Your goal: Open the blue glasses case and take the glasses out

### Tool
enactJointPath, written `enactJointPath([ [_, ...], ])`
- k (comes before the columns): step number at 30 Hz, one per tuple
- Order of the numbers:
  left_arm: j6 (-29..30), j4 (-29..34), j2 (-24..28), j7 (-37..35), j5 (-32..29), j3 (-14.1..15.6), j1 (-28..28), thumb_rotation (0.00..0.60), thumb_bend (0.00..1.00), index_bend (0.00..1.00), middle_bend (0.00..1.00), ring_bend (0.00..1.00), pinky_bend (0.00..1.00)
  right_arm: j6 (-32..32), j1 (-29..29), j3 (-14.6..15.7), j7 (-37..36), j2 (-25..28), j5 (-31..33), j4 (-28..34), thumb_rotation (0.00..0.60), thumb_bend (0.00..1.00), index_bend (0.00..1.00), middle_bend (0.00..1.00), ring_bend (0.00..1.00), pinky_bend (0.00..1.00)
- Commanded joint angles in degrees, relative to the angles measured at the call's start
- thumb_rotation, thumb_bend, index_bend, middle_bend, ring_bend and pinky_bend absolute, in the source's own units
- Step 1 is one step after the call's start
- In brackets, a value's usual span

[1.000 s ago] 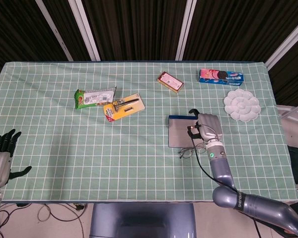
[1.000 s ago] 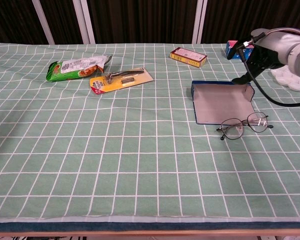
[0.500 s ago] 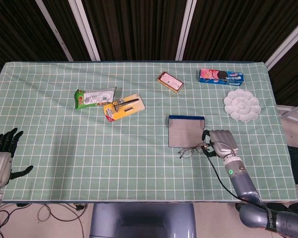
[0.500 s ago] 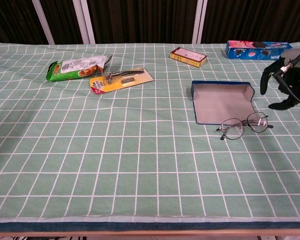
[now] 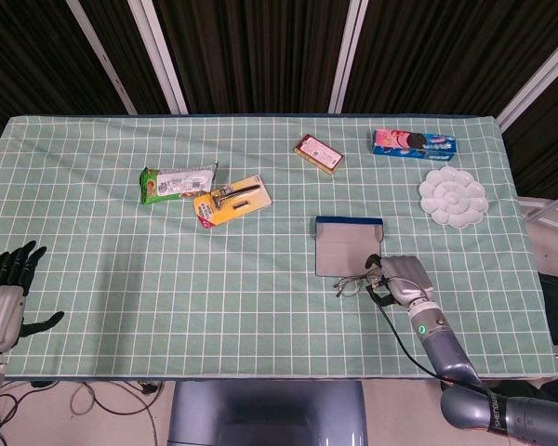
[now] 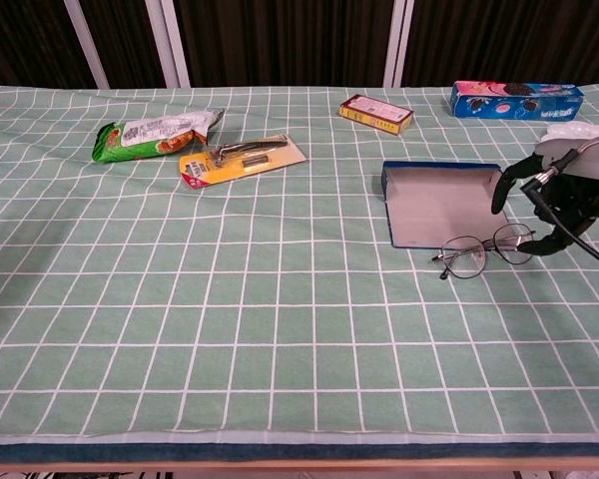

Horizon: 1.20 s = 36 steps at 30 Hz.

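Observation:
The blue glasses case (image 5: 349, 246) lies open and flat on the green checked cloth, its grey lining up; the chest view shows the case (image 6: 441, 203) empty. The thin-framed glasses (image 5: 353, 282) lie on the cloth just in front of the case's near edge, and the chest view also has the glasses (image 6: 484, 250). My right hand (image 5: 397, 279) hovers at their right end, fingers (image 6: 500, 190) curled downward and apart from the thumb, holding nothing. My left hand (image 5: 5, 288) stays at the table's near left edge, fingers spread, empty.
A green snack packet (image 5: 175, 182) and a yellow razor card (image 5: 231, 200) lie at the left middle. A small red box (image 5: 318, 153), a blue biscuit box (image 5: 413, 142) and a white flower-shaped dish (image 5: 453, 196) sit toward the far right.
My right hand left the case's far right corner, came toward the near edge, then shifted left to the glasses' right end. Case, glasses and left hand have not moved.

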State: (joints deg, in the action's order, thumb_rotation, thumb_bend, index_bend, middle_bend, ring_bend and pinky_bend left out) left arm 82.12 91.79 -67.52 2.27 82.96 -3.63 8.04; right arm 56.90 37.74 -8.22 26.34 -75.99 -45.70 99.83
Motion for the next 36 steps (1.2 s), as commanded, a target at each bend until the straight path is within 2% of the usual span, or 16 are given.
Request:
enactJointPath([
  [1, 0.0, 0.0, 0.0, 0.0, -0.1, 0.0, 0.0, 0.6, 0.01, 0.0, 0.0, 0.0, 0.0, -0.5, 0.8, -0.2, 0.3, -1.2, 1.2, -1.4, 0.6, 0.36, 0.34, 0.92, 0.96, 1.0],
  [13, -0.4, 0.3, 0.1, 0.5, -1.0, -0.3, 0.0, 0.6, 0.01, 0.0, 0.0, 0.0, 0.0, -2.3, 2.1, 0.2, -0.4, -4.9, 3.6, -6.8, 0.6, 0.36, 0.35, 0.92, 0.96, 1.0],
  [23, -0.5, 0.4, 0.1, 0.6, -1.5, -0.4, 0.0, 0.6, 0.01, 0.0, 0.0, 0.0, 0.0, -2.4, 2.4, 0.5, -0.9, -6.1, 4.0, -8.2, 0.6, 0.38, 0.46, 0.92, 0.96, 1.0],
  [36, -0.6, 0.7, 0.2, 0.5, -1.8, -0.5, 0.0, 0.6, 0.01, 0.0, 0.0, 0.0, 0.0, -2.1, 2.4, 0.5, -1.6, -6.6, 3.9, -8.7, 0.6, 0.4, 0.49, 0.92, 0.96, 1.0],
])
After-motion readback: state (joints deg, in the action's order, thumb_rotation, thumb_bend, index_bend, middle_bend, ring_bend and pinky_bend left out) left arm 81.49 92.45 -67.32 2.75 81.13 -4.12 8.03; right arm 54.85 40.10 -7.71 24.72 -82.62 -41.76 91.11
